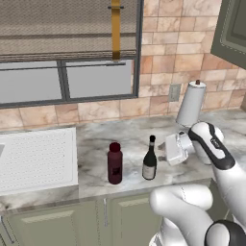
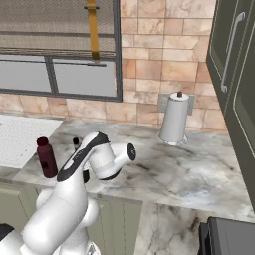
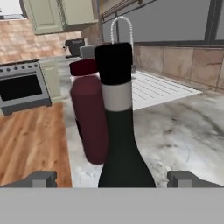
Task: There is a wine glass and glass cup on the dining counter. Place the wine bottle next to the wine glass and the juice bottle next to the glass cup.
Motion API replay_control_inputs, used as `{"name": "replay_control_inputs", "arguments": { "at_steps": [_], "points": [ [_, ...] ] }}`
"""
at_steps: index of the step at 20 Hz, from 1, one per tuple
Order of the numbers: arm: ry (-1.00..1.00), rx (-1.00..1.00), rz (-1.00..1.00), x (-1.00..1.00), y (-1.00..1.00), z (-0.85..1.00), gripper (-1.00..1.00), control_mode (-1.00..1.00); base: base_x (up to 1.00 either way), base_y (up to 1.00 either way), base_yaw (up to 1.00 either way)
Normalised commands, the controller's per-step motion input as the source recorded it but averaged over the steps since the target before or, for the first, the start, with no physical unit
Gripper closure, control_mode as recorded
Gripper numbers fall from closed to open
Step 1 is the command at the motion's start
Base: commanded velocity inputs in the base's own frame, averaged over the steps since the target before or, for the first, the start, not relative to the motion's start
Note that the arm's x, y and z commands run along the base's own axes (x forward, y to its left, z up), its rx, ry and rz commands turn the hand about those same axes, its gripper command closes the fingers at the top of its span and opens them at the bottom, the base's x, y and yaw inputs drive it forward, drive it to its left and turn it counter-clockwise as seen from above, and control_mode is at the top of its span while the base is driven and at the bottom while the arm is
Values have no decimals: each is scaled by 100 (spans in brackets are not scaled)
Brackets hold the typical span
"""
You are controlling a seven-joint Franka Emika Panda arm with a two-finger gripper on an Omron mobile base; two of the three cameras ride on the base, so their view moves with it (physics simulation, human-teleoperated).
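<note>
The slim dark wine bottle stands on the marble worktop near its front edge. The stout dark red juice bottle stands just left of it. My gripper reaches in from the right at the wine bottle's neck height. In the hand view the wine bottle rises close up between my wide-apart fingertips, and the gripper is open but still short of it. The juice bottle stands behind it. My arm hides most of the wine bottle in the right base view. The wine glass, glass cup and dining counter are out of view.
A white paper towel roll stands at the back right by the tiled wall. The white sink with its drainboard lies left of the bottles, with a curved faucet. A stove stands beyond the wooden floor.
</note>
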Motion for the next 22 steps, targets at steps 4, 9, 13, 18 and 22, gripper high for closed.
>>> {"name": "replay_control_inputs", "arguments": {
  "at_steps": [4, 9, 13, 18, 22],
  "points": [
    [3, 0, 0, 30, 1, -13, -100, -100, 0, 0, 0],
    [0, 0, 0, 22, 0, -10, -100, -100, 0, 0, 0],
    [0, 0, 0, 4, 3, -9, -100, -100, 0, 0, 0],
    [0, 0, 0, -5, 20, -2, -100, -100, 0, 0, 0],
    [0, 0, 0, 0, 36, 0, -100, -100, 0, 0, 0]
  ]
}}
